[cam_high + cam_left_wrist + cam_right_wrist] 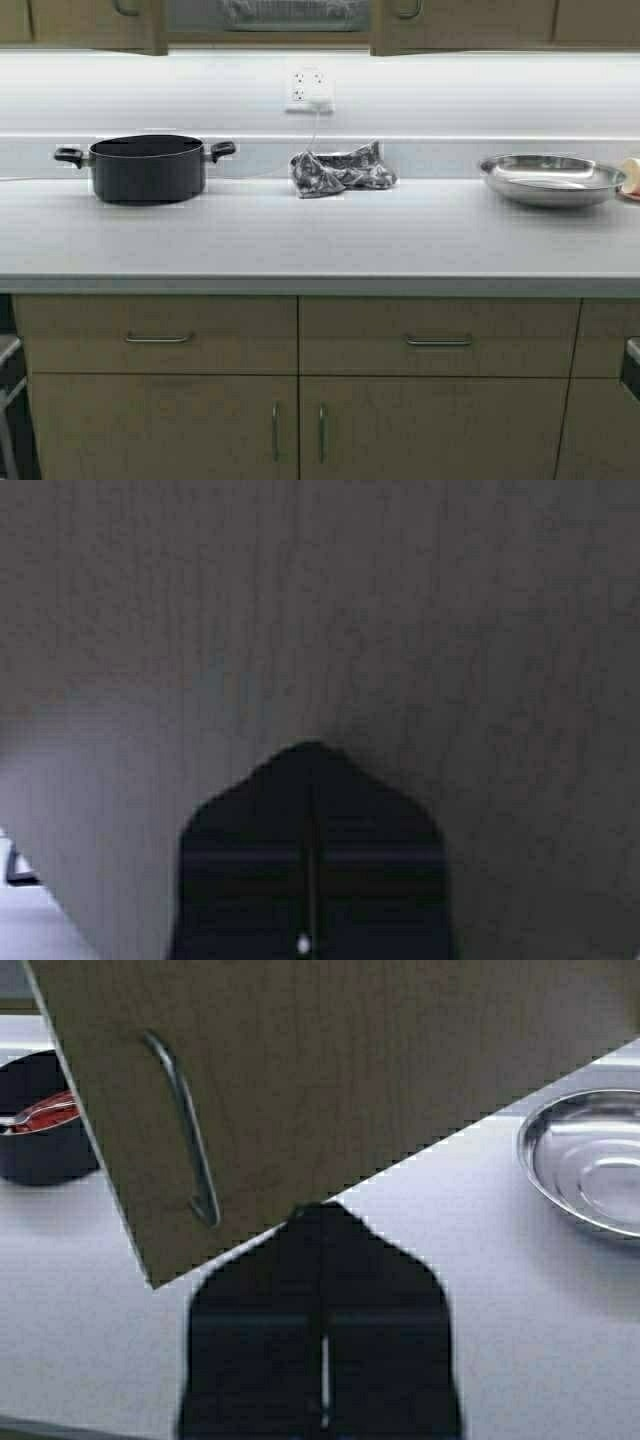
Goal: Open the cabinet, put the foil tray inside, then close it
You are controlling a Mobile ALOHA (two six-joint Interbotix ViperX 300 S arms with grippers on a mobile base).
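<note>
The cabinet runs along the top edge of the high view. Its left door (90, 25) and right door (470, 22) stand apart, and the grey interior shows between them. Inside lies the shiny crinkled foil tray (295, 12). Neither arm appears in the high view. In the left wrist view my left gripper (310, 750) is shut, its tip right up against a tan wood-grain door face (320, 600). In the right wrist view my right gripper (320, 1210) is shut and empty, its tip at the lower edge of a door (330, 1070), beside the curved metal handle (180, 1125).
On the grey counter (320, 240) stand a black pot (147, 167) at the left, a crumpled grey cloth (340, 170) in the middle and a round steel bowl (552, 178) at the right. A wall socket (308, 90) has a plug in it. Drawers and base cabinets (300, 400) lie below.
</note>
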